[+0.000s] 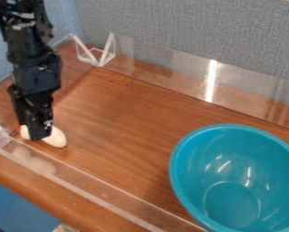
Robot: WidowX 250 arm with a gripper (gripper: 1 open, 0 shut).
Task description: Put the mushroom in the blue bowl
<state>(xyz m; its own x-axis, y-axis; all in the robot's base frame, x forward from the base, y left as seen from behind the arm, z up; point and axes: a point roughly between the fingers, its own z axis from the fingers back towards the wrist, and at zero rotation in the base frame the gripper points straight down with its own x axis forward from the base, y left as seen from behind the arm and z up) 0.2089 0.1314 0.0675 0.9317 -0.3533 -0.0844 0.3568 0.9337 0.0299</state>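
Note:
The mushroom (pixel 52 140) lies on the wooden tabletop (pixel 134 118) at the far left; only its cream-white end shows, the rest is hidden behind the gripper's fingers. My gripper (pixel 35 130) points straight down over it. Its dark fingers are lowered around the mushroom's left part and stand slightly apart. The jaws look open and no grip on the mushroom shows. The blue bowl (pixel 186 152), large and glossy teal, sits at the lower right, far from the gripper, with nothing in it.
Low clear acrylic walls border the table: one along the back (pixel 207 77) and one along the front edge (pixel 98 195). A small clear bracket (pixel 101 53) stands at the back left. A grey-blue fabric wall rises behind.

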